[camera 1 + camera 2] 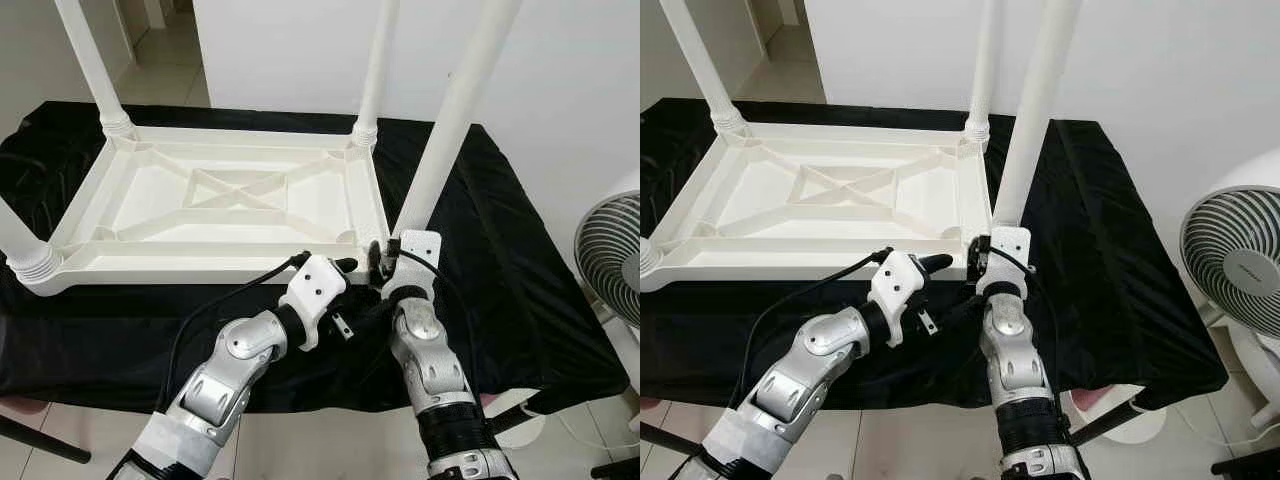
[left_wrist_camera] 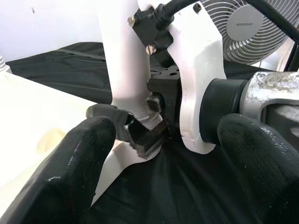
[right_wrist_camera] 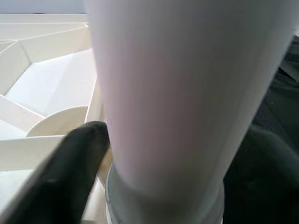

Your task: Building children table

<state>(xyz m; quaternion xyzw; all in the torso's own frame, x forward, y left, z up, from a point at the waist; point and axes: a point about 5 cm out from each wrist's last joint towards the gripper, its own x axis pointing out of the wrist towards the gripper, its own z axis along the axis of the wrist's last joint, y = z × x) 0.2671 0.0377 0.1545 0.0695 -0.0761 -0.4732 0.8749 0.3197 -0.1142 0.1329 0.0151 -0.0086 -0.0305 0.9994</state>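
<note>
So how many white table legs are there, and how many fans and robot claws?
White table legs: 4
Fans: 1
Robot claws: 2, left claw, right claw
Total: 7

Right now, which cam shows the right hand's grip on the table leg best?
Left wrist view: the right hand pinches the table leg near its base. Right wrist view gives a blurred close-up; eye views show it small.

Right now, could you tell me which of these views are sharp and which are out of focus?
Left eye view: evenly lit and sharp across the upturned table top. Right wrist view: the table leg sits so close that it blurs. Left wrist view: the left gripper's fingers are soft, the right gripper crisp.
</note>
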